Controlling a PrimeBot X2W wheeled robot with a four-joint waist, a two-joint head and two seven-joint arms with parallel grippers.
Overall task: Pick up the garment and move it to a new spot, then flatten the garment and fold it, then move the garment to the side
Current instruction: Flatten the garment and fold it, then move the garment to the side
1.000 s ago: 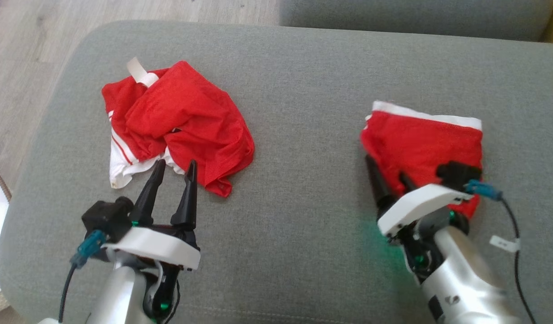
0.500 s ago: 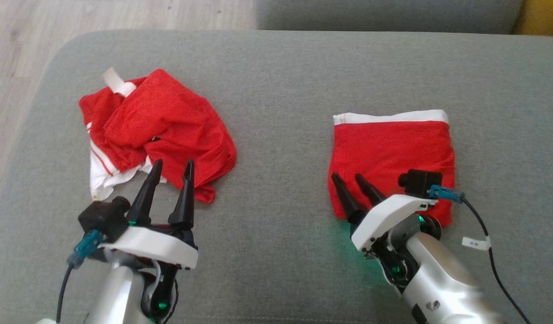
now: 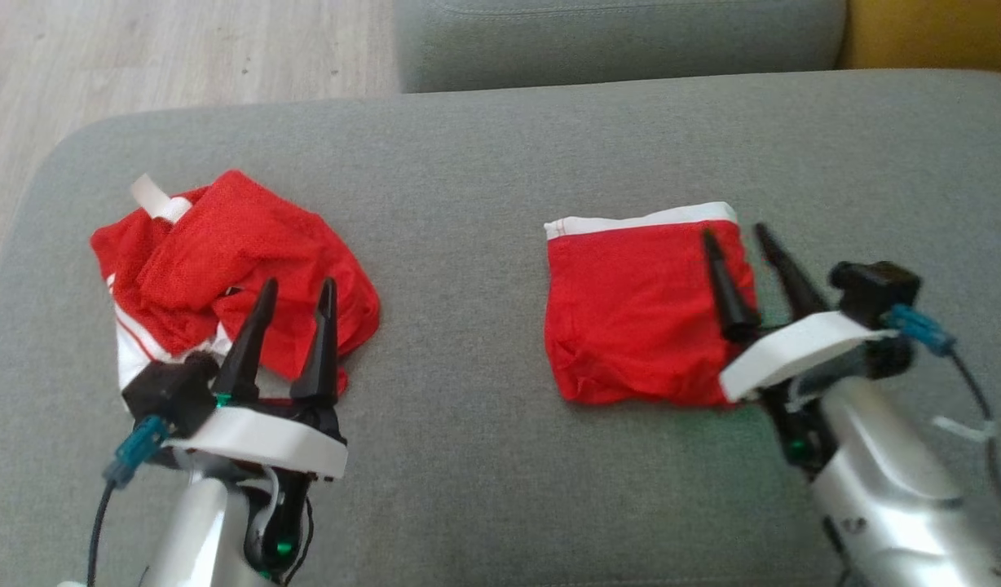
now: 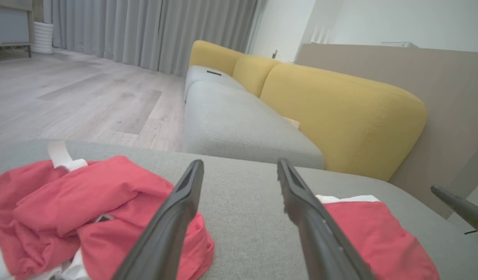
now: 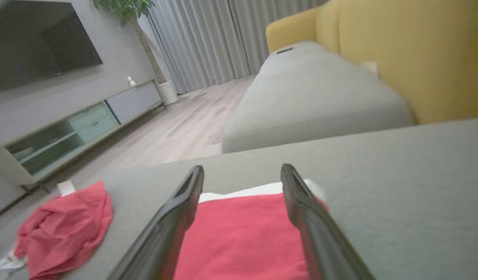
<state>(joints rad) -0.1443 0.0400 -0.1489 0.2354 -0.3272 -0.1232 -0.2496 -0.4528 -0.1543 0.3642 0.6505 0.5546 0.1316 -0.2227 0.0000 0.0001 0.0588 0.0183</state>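
Two sets spread — left fingers (image 3: 248,342), right fingers (image 3: 725,289) — folded garment's (image 3: 631,318) waistband (image 3: 639,220) pointing away.

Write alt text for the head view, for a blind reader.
On a grey sofa cushion, a folded red garment lies at right and a crumpled red garment at left. The open right gripper is over the folded one's right edge; the open left gripper points at the crumpled one.
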